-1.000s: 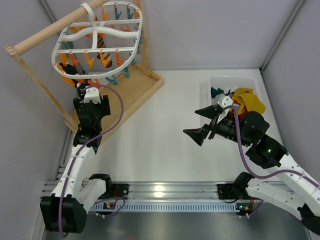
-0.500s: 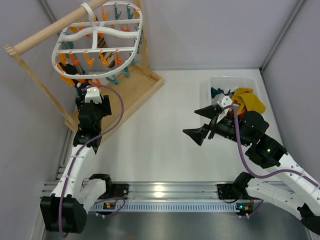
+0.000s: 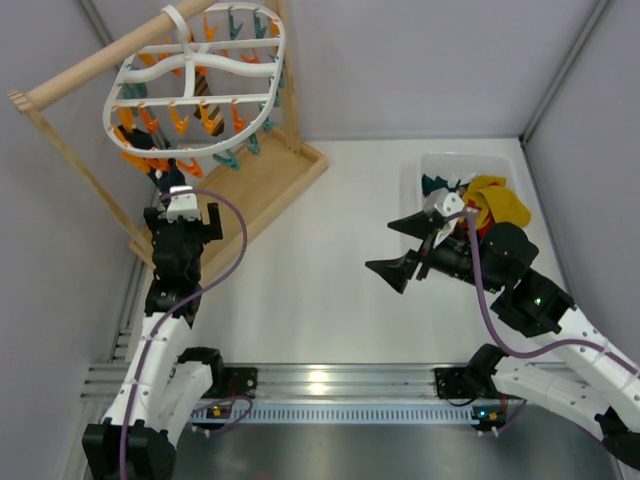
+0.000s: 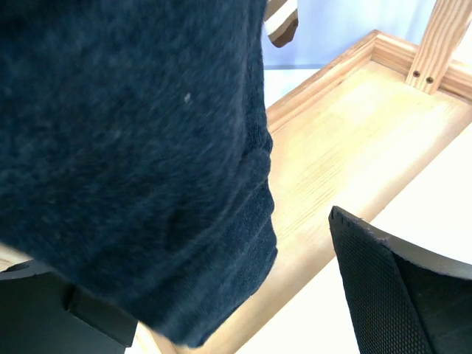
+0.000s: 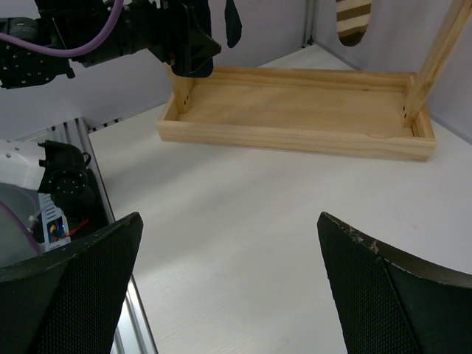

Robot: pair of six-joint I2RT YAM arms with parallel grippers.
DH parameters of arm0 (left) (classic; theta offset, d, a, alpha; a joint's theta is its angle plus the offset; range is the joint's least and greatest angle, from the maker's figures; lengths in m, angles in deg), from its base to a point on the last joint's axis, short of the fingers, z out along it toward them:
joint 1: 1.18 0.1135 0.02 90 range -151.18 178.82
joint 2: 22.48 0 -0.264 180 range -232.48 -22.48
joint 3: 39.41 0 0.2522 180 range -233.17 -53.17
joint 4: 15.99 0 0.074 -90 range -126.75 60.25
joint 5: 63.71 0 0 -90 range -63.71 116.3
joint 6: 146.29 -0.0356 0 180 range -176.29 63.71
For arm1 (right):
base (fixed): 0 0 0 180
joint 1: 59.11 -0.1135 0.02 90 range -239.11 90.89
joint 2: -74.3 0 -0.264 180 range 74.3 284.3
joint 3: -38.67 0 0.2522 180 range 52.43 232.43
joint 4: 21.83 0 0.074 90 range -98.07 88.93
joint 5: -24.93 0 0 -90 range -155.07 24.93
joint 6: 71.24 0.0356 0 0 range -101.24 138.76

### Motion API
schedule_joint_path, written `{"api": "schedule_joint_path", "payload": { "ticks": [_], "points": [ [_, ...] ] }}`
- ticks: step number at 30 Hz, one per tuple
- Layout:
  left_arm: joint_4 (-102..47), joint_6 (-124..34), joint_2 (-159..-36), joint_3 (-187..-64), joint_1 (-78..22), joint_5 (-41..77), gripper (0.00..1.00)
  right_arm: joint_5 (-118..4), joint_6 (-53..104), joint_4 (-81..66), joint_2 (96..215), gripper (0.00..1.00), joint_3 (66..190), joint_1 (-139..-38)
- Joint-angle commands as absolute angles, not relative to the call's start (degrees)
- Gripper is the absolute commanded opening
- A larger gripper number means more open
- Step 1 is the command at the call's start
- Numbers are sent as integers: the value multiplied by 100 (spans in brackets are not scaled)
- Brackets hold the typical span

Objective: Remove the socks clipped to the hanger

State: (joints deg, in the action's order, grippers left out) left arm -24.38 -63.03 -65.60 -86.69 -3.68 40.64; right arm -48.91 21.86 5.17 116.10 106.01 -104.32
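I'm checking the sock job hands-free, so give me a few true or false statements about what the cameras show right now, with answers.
1. The right gripper is open and holds nothing. True.
2. The white bin is empty. False: a yellow sock and others lie in it.
3. A dark sock hangs right by the left gripper. True.
4. The hanger lies inside the bin. False: it hangs from the wooden rod.

The hanger hangs far left above the wooden tray; socks lie in the bin, right.
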Motion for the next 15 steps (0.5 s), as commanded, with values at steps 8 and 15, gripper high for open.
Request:
{"api": "schedule_joint_path", "payload": {
  "ticks": [8, 15],
  "points": [
    [-1411, -6788, -7135, -8481, -320, 3764, 99, -4644, 2219, 213, 11491, 97, 10525, -10454],
    [-1086, -6912, -7512, -8736, -285, 3386, 79, -4608, 2219, 178, 11508, 97, 10507, -10463]
  ]
}}
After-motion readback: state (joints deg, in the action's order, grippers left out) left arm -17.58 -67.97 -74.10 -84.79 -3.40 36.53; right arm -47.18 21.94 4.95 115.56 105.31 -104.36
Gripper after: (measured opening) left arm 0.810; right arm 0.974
